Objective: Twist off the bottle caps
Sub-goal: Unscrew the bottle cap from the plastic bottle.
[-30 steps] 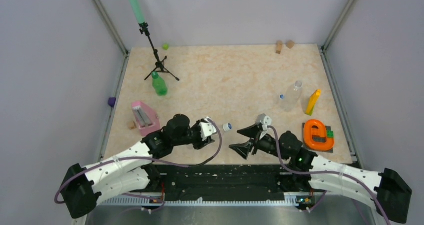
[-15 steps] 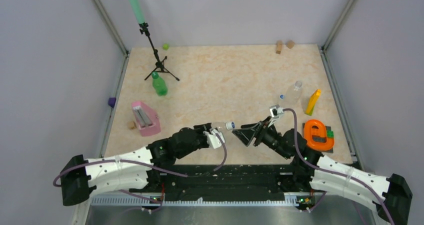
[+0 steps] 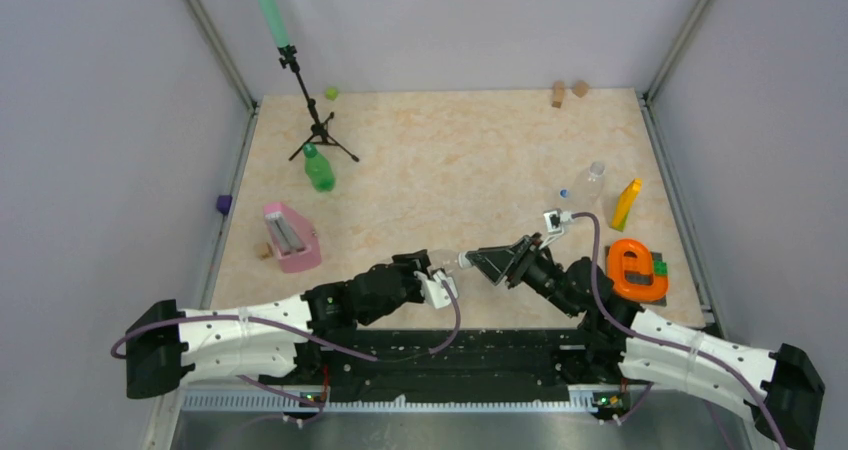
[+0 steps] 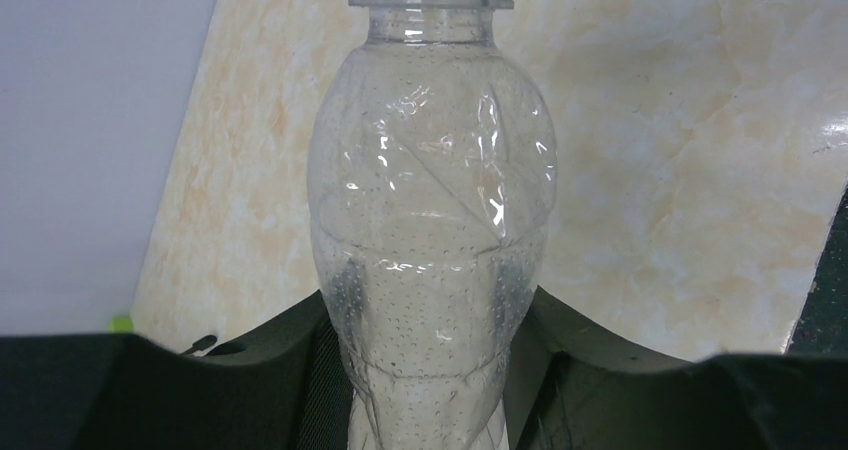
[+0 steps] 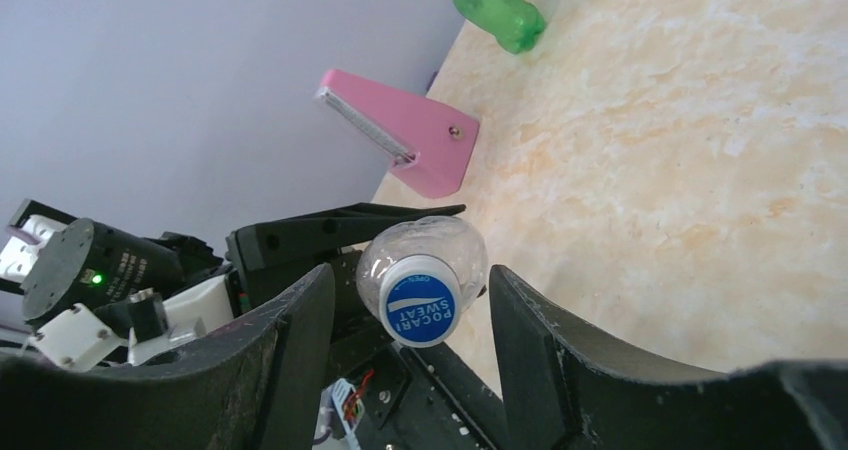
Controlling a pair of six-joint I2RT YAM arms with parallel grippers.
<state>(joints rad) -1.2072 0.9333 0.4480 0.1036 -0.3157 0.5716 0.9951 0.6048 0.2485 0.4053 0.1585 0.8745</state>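
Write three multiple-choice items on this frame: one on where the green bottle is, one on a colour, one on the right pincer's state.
1. Where is the green bottle?
A) far right corner
B) far left, by the tripod
C) near edge, centre

2. What colour is the cap on the clear bottle that the left pincer holds?
A) blue
B) red
C) yellow

3. How is the right pincer?
A) shut on the cap
B) open, one finger on each side of the cap
C) open, far from the cap

Answers: B, the top view shows it next to the tripod's legs; A, the right wrist view shows a blue cap; B, that view shows gaps between the cap and both fingers.
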